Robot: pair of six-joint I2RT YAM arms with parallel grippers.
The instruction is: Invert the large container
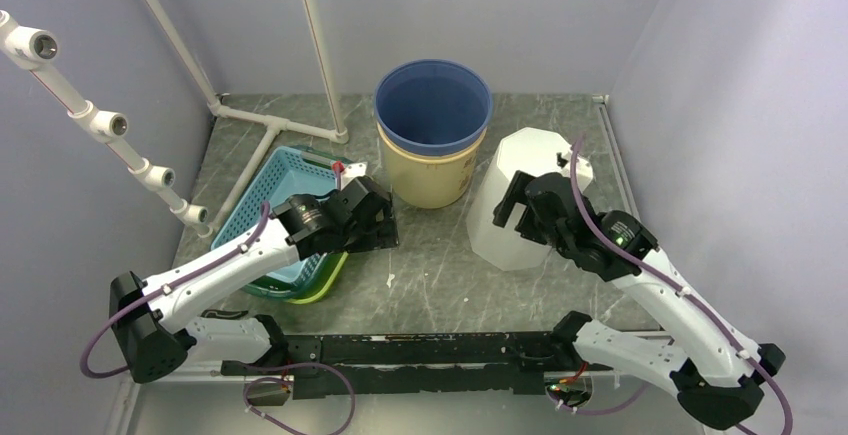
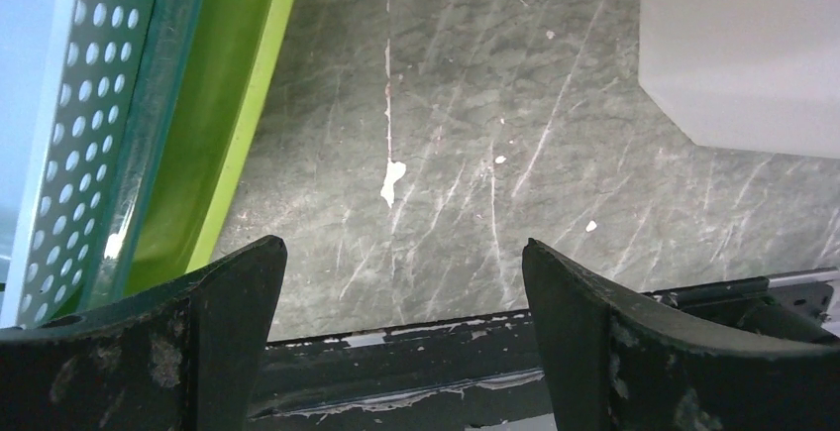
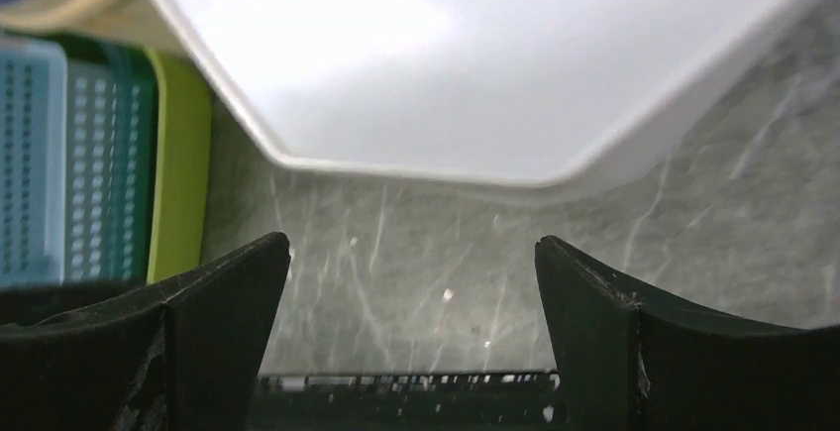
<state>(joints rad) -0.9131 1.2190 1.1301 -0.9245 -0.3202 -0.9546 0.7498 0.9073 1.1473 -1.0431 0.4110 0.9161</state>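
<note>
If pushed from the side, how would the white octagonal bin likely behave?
Probably slides rather than rolls: the white bin has faceted walls and its wide end on the table. Likely light for its size, looking like thin plastic.

The top external camera hangs high behind the arm bases and looks down and forward over the whole table (image 1: 440,275). The left wrist camera rides just behind the left gripper (image 2: 401,282) and faces the tabletop from close up, with a green basket (image 2: 238,104) off the left finger and a white container (image 2: 743,45) corner beyond the right. The right wrist camera sits behind the right gripper (image 3: 411,292), close to that container just ahead. All three views share container, basket and tabletop.
</note>
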